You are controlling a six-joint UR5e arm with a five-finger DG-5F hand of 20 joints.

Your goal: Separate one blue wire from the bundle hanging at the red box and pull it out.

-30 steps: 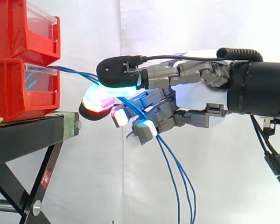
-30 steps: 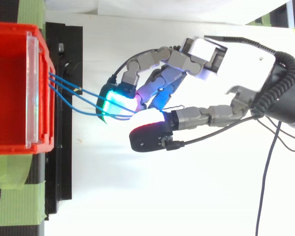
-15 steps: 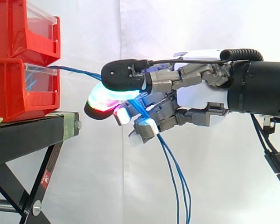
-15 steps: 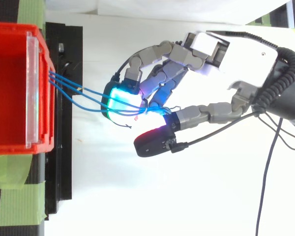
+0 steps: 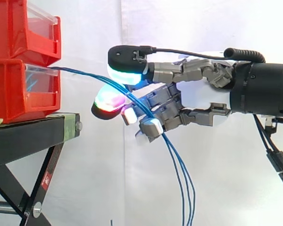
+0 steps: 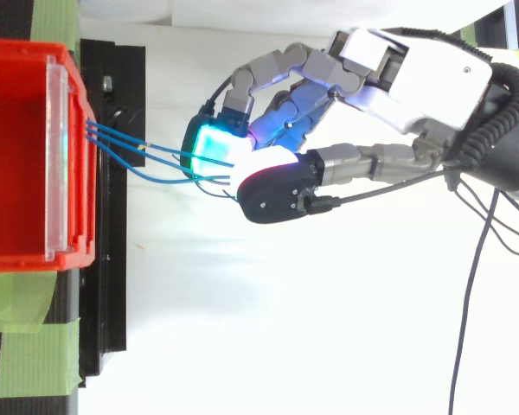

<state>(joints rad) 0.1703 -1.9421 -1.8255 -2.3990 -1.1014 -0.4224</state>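
Right of the bin (image 5: 19, 94), we see the hand (image 5: 203, 101) curled round the wires (image 5: 178, 165); thumb (image 5: 127, 63) above them; they hang slack below the fingers (image 5: 151, 127).

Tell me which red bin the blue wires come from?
The lower red bin, resting on the black stand under the upper red bin: blue wires leave over its clear front.

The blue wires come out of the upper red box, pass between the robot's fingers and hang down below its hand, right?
Not quite. The side view shows the blue wires coming out of the lower red box, not the upper one. The rest holds: they pass between the fingers of the hand and hang down below it.
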